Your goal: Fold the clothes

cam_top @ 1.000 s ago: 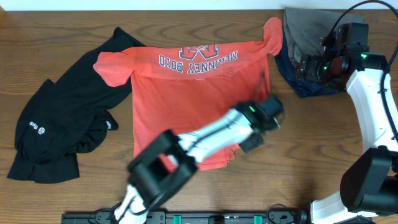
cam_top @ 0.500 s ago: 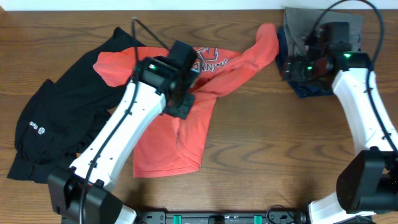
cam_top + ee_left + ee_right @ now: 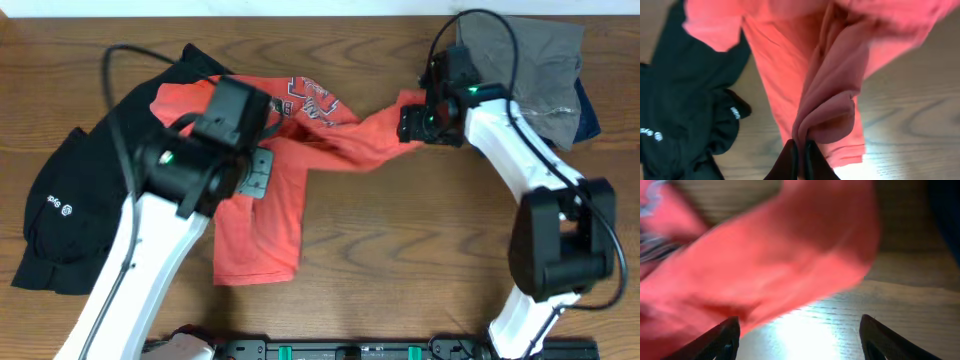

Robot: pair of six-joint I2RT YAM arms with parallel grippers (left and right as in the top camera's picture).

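The orange-red T-shirt (image 3: pixel 262 235) lies half doubled over at the table's middle, its right side pulled across to the left and its lettering (image 3: pixel 312 92) bunched at the top. My left gripper (image 3: pixel 261 174) is shut on a thin fold of that shirt (image 3: pixel 825 100), the cloth hanging below the fingers. My right gripper (image 3: pixel 413 124) hovers open at the shirt's stretched right sleeve (image 3: pixel 385 122); in the right wrist view the orange cloth (image 3: pixel 765 255) sits above the spread fingertips (image 3: pixel 726 334), not between them. The black top (image 3: pixel 85 205) lies crumpled at the left.
A grey garment (image 3: pixel 525 60) lies over a navy one (image 3: pixel 590 118) at the back right corner. The black top (image 3: pixel 680 105) reaches close beside the held fold. Bare wooden table (image 3: pixel 420 250) shows in front of the right arm. A black rail (image 3: pixel 350 350) runs along the front edge.
My left gripper has carried the shirt's right side up and across to the left, doubling the shirt. My right arm has swung left from the grey garment to the sleeve, its jaws narrowing a little.
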